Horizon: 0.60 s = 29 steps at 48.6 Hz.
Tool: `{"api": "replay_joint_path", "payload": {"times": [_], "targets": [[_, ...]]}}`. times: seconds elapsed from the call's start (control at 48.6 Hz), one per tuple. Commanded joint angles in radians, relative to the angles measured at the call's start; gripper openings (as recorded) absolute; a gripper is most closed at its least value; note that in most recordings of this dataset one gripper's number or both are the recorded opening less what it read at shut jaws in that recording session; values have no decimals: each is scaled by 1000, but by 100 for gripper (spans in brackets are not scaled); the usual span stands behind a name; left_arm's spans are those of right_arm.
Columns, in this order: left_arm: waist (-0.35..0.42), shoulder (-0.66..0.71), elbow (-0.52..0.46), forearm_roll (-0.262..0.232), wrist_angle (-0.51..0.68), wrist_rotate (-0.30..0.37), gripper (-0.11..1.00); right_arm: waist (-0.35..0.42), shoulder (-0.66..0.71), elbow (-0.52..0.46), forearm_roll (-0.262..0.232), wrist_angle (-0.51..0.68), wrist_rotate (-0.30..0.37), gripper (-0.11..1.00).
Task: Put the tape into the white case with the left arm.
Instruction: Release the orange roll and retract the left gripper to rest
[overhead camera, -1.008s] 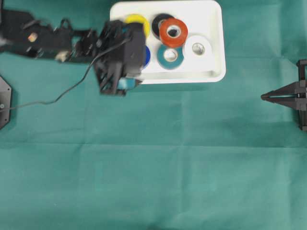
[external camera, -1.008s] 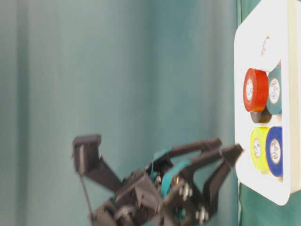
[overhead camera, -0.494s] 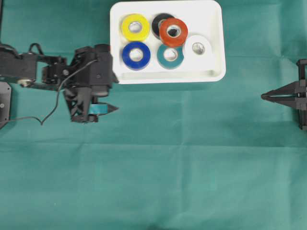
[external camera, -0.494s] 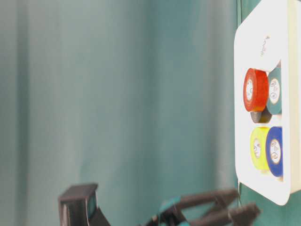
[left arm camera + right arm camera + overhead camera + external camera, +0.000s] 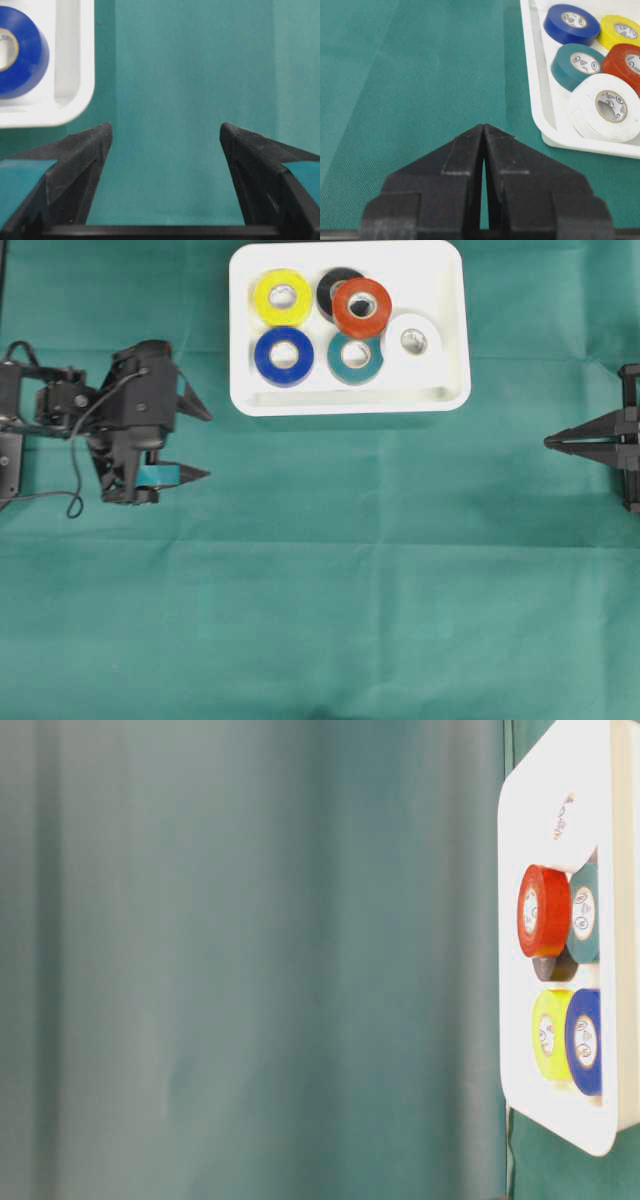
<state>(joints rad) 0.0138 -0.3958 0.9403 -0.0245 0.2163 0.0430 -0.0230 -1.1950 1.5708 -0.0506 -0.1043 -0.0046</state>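
Right claw (image 5: 484,131) closed; tape rolls in white case (image 5: 540,95).

No lettering, number or brand can be read in any view. The paper cores of the tape rolls in the white case (image 5: 546,107) carry small printed marks, seen on the white roll (image 5: 605,107), the teal roll (image 5: 578,65) beside it and the blue roll (image 5: 571,23) beyond that, but all are too small to make out. In the table-level view the printed core of the white roll, above the red roll (image 5: 543,910), is likewise illegible.
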Motion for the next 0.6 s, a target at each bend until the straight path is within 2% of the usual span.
{"api": "replay_joint_path", "payload": {"times": [0.0, 0.226, 0.576], "targets": [[-8, -55, 12, -2, -11, 0, 99, -2, 6, -12, -2, -11, 0, -9], [-8, -143, 67, -5, -58, -2, 99, 0, 8, -11, -2, -12, 0, -9], [-8, -264, 114, -3, -61, -2, 99, -2, 6, -9, -3, -12, 0, -9]]}}
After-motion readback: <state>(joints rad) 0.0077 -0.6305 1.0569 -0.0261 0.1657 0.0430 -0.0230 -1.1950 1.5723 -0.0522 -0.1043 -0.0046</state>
